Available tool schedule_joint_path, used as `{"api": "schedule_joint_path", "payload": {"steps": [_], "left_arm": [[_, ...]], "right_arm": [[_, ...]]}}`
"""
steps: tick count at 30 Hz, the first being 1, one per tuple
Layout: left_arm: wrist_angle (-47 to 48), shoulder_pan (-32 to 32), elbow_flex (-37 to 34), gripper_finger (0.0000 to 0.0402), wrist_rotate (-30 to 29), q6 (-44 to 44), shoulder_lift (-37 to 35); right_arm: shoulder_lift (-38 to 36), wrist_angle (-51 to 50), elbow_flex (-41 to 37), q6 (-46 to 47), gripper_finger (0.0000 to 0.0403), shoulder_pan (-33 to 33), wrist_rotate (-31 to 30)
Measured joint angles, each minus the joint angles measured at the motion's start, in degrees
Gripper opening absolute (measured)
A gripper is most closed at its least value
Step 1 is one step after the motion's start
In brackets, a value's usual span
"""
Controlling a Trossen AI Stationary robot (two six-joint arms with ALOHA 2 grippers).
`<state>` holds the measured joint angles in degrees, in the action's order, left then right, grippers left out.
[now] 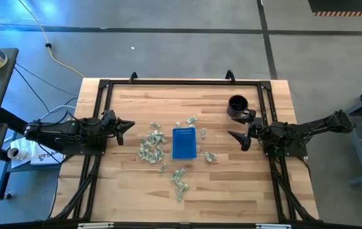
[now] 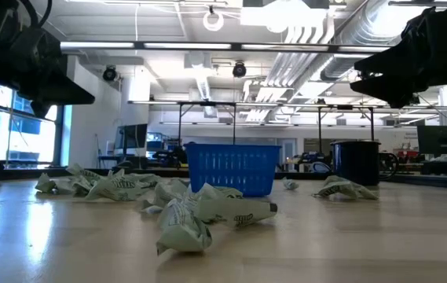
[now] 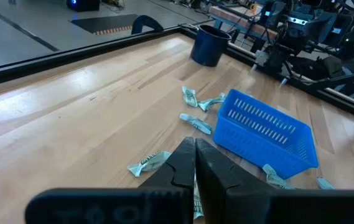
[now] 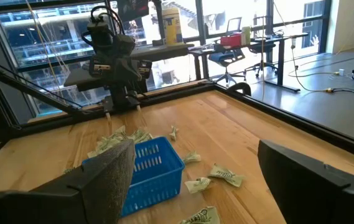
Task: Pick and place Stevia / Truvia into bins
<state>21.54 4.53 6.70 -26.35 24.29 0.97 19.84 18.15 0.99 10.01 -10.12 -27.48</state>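
Crumpled pale-green paper sweetener packets (image 1: 151,147) lie scattered on the pale, planked wooden table (image 1: 130,191) around a slotted blue plastic rectangular tray (image 1: 184,142), mostly at its nine and six o'clock. The left hand (image 1: 128,126) hovers closed and empty at nine o'clock; the right hand (image 1: 236,137) hovers wide open at three, beside a dark glossy mug (image 1: 237,106).

Light: bright, overhead | window glare behind | shadows soft | near fingers blurred

Dark mug (image 1: 237,107) upright on the wooden table (image 1: 136,191), far right corner. Yellow cable (image 1: 37,28) trailing across the grey floor, far left. Paper roll (image 1: 16,153) left of the table.
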Motion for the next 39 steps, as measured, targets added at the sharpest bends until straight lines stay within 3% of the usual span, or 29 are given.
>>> {"api": "schedule_joint_path", "payload": {"steps": [9,17,25,29,34,39], "left_arm": [[-4.16,0.01,-0.22,0.0046,0.04,1.68,0.04],[-8.01,0.01,-0.2,0.0046,7.23,38.23,0.0],[-7.98,0.01,-0.17,0.0046,7.54,40.02,0.02],[-8.3,0.03,-0.11,0.0046,0.37,42.08,0.02],[-12.4,-0.01,-0.07,0.0046,-7.95,53.49,0.02],[-18.75,-0.01,-0.02,0.0046,-15.21,55.46,0.0]], "right_arm": [[0.01,0.0,0.0,0.01,0.033,-0.01,0.01],[0.02,0.0,0.0,0.0,0.033,-0.01,0.01],[0.02,0.0,0.0,0.01,0.033,0.01,0.01],[0.02,0.0,0.0,0.0,0.033,0.0,0.0],[0.01,0.05,0.0,-3.73,0.033,0.01,-1.36],[0.02,1.13,0.0,-2.26,0.033,0.01,-2.07]]}}
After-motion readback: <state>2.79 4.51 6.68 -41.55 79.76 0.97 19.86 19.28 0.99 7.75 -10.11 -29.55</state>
